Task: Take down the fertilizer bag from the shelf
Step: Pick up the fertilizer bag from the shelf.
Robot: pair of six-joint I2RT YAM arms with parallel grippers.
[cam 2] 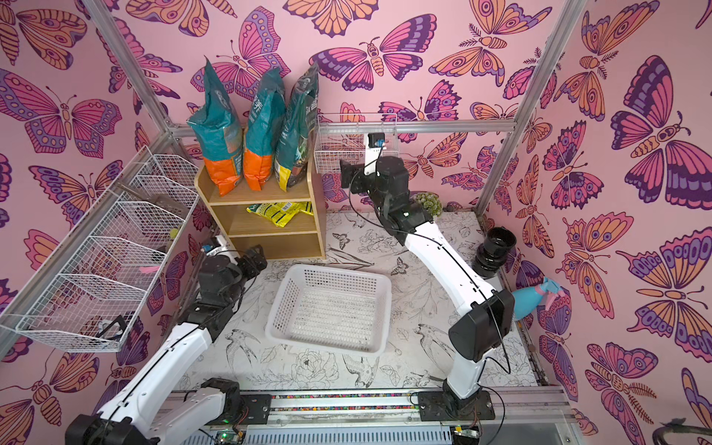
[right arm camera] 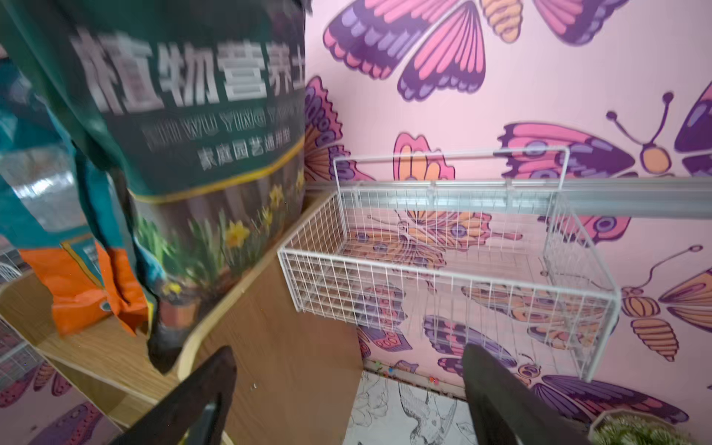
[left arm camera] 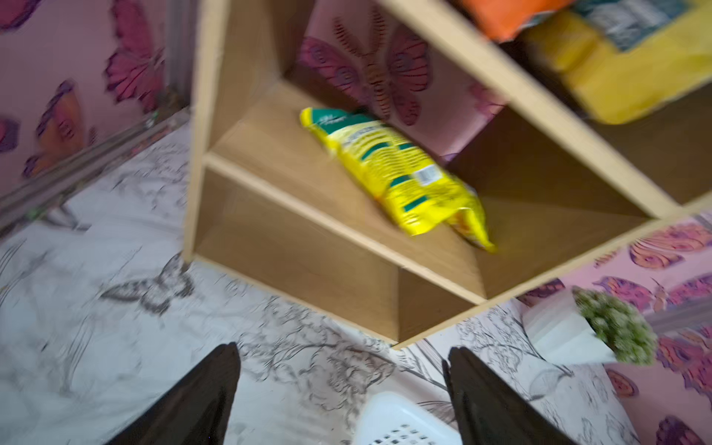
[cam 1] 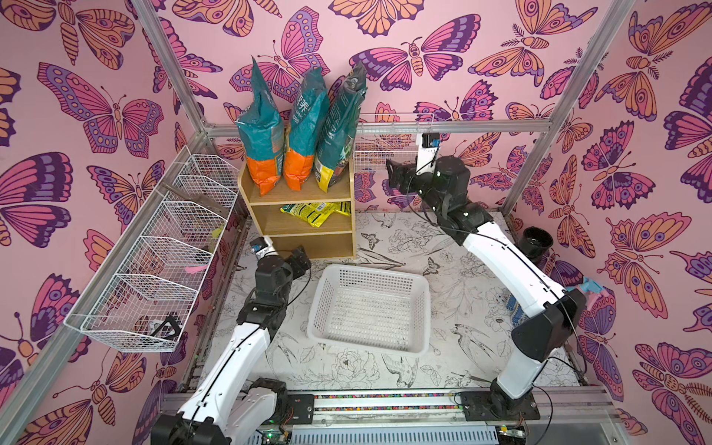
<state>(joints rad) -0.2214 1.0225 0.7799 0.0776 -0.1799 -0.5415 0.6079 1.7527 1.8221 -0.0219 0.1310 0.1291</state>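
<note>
One fertilizer bag [cam 1: 316, 212] lies flat, lengthwise across the shelf [cam 1: 308, 246].

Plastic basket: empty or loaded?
Empty. Basket shows only its bare perforated floor in both top views.

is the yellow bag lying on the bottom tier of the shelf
No, the yellow bag lies on the middle tier of the shelf.

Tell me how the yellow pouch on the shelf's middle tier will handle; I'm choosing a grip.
The yellow pouch lies flat and creased on the shelf, so it is probably floppy and will sag from one pinched end. It looks thin and small beside the tall bags above, so likely light. Its film looks smooth and may slip in a light pinch.
</note>
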